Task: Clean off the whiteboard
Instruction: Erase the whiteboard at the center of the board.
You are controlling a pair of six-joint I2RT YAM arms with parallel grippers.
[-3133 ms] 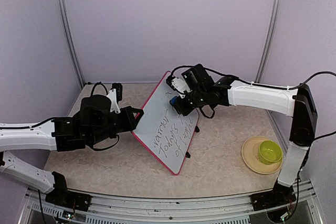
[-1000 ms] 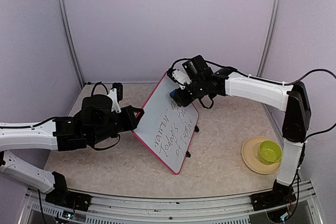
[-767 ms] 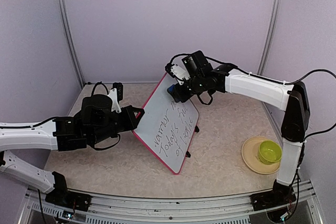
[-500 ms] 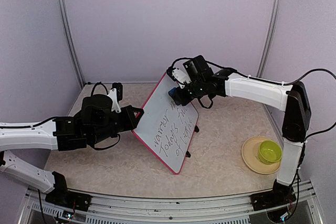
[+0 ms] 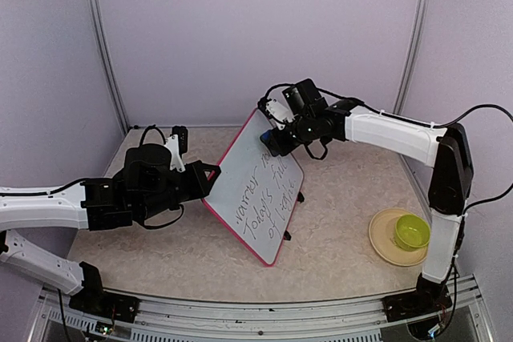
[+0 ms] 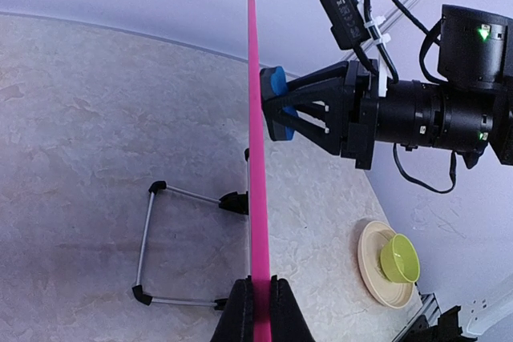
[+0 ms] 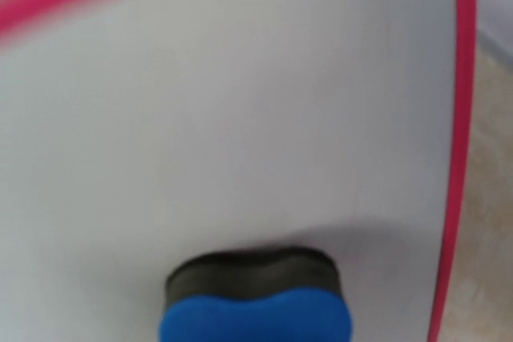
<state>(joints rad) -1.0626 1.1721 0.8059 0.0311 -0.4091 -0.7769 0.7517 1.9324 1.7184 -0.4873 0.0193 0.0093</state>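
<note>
we see left gripper (image 6: pixel 258 310) clamped on the whiteboard (image 5: pixel 256 194) rim | right gripper (image 5: pixel 271 142) pinching a blue eraser (image 7: pixel 256 310), up against the board just ahead of it | "Today's" and "of" readable, rest is hard to make out

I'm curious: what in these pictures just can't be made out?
- Writing on the board: top view, too small to read with certainty; the right hand covers the board's top corner.
- Board face: left wrist view shows it edge-on, so no writing shows.
- Eraser: right wrist view, cut off by the bottom edge, and the picture is blurred.
- Left hand: left wrist view, only the fingertips show above the bottom edge.
</note>
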